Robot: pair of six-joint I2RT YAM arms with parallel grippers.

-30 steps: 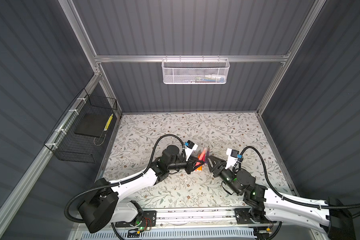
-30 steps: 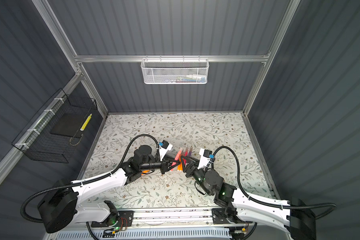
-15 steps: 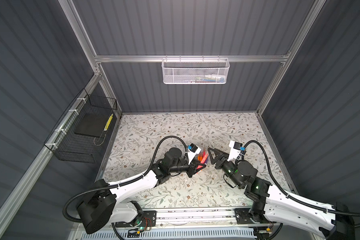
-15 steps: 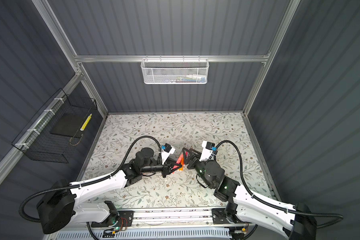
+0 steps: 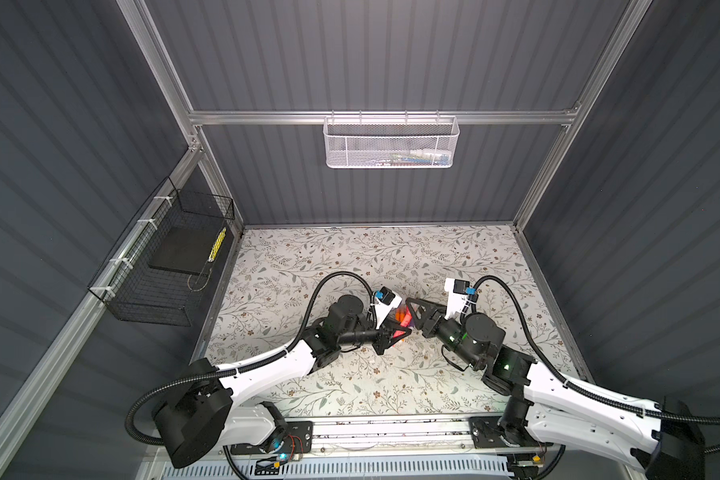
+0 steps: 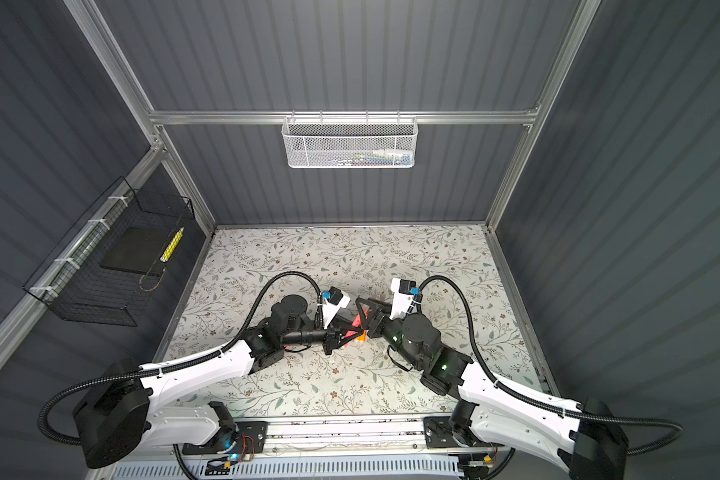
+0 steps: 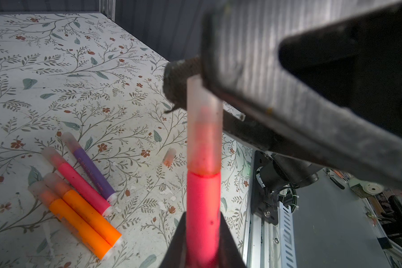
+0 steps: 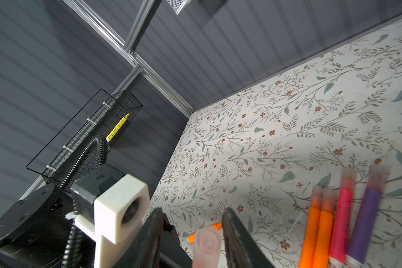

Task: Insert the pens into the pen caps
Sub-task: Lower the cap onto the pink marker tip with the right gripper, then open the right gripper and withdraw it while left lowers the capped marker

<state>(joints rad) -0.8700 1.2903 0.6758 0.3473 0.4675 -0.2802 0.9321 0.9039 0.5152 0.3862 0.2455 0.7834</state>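
My left gripper (image 7: 202, 222) is shut on a red-pink pen (image 7: 202, 204) that wears a translucent pen cap (image 7: 203, 130). Around that cap's tip (image 8: 205, 246) my right gripper (image 8: 193, 215) stands open; the cap lies against one finger, with a gap to the other. In both top views the two grippers (image 5: 398, 334) (image 6: 362, 318) meet above the middle of the table. Four capped pens lie side by side on the table: two orange (image 7: 79, 220), one pink (image 7: 79, 181), one purple (image 7: 93, 171). Another orange pen (image 8: 215, 226) and a loose cap (image 7: 169, 157) lie nearby.
A white mesh basket (image 5: 391, 143) hangs on the back wall. On the left wall is a black wire basket (image 5: 163, 274) with a yellow pen in it. The arms' metal rail (image 5: 391, 432) runs along the front edge of the floral table (image 5: 308, 257).
My right gripper has swung back and in to the capped end of the held pen, and its jaws widened and then narrowed. The left gripper, still holding the pen, shifted a little right.
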